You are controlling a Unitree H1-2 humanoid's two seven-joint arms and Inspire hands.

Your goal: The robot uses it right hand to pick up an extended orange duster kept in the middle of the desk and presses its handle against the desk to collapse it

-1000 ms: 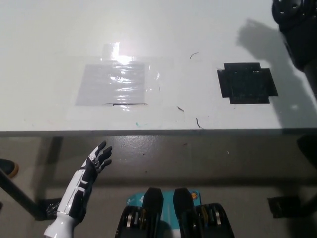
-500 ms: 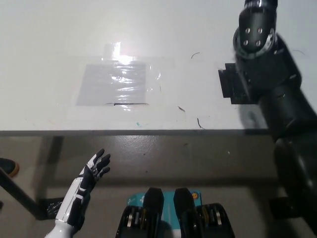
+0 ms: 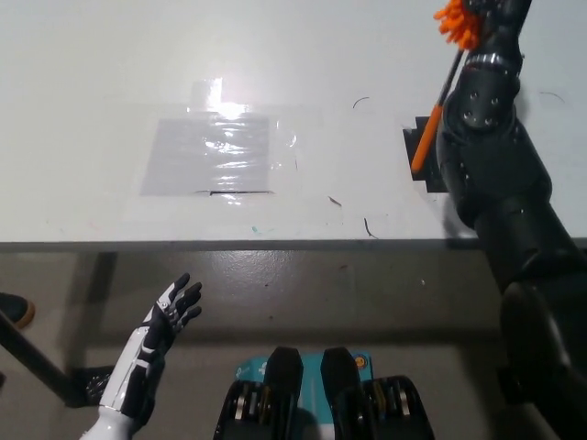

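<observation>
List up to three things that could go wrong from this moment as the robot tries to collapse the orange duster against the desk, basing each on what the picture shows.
1. The right hand sits at the picture's top edge, so its hold on the duster is hidden; a loose grip might slip.
2. The handle is tilted, not upright; pressing could skid it across the desk rather than collapse it.
3. The left hand rests open below the desk, too far to steady anything.

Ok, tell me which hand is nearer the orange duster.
Right. The black right hand is at the orange duster near the desk's far right; the white left hand hangs open below the desk's near edge, far away.
</observation>
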